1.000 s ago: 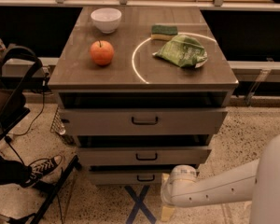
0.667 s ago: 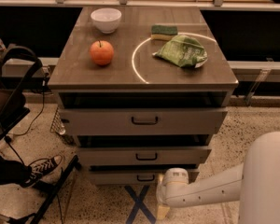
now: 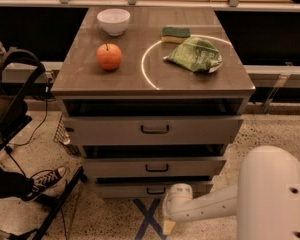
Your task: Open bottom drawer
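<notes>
I have the bottom drawer (image 3: 125, 189) in view as the lowest and shortest front of the stack, with its small dark handle (image 3: 155, 190) at the centre of the panel. A dark gap shows above the panel, so I judge it barely started, if at all. The gripper (image 3: 171, 215) hangs low, just below the bottom drawer and a little to the right of its handle, close to the floor. It is spread fully open.

To do this step well, I would bring the gripper up level with the bottom drawer's handle and centre it on the bar before committing. The middle drawer (image 3: 115, 167) sits directly above the bottom drawer, so I want to stay under its lip. Then pull straight out, square to the bottom drawer's front, slowly, so the bar does not slip free.
</notes>
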`<state>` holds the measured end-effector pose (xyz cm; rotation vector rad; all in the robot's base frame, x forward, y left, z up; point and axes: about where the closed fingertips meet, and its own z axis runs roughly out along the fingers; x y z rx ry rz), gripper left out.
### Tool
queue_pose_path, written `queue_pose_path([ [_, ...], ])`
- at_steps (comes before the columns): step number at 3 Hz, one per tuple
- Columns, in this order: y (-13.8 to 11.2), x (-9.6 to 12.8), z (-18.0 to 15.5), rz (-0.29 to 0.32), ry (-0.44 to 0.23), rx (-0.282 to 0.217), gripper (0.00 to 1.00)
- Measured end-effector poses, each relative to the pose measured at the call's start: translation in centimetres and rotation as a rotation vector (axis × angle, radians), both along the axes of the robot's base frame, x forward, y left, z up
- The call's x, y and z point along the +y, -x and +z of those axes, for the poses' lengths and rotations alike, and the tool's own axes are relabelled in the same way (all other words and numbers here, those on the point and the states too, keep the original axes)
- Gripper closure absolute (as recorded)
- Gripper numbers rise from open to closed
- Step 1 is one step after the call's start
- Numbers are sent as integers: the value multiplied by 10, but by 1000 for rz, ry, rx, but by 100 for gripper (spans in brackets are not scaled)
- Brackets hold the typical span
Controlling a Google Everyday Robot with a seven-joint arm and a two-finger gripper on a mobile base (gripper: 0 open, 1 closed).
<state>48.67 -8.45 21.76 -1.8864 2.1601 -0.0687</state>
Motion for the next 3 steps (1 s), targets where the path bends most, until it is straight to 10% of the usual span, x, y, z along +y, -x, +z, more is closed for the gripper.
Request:
queue_pose_path([
  [3, -19, 59, -55, 164, 91, 28, 0],
])
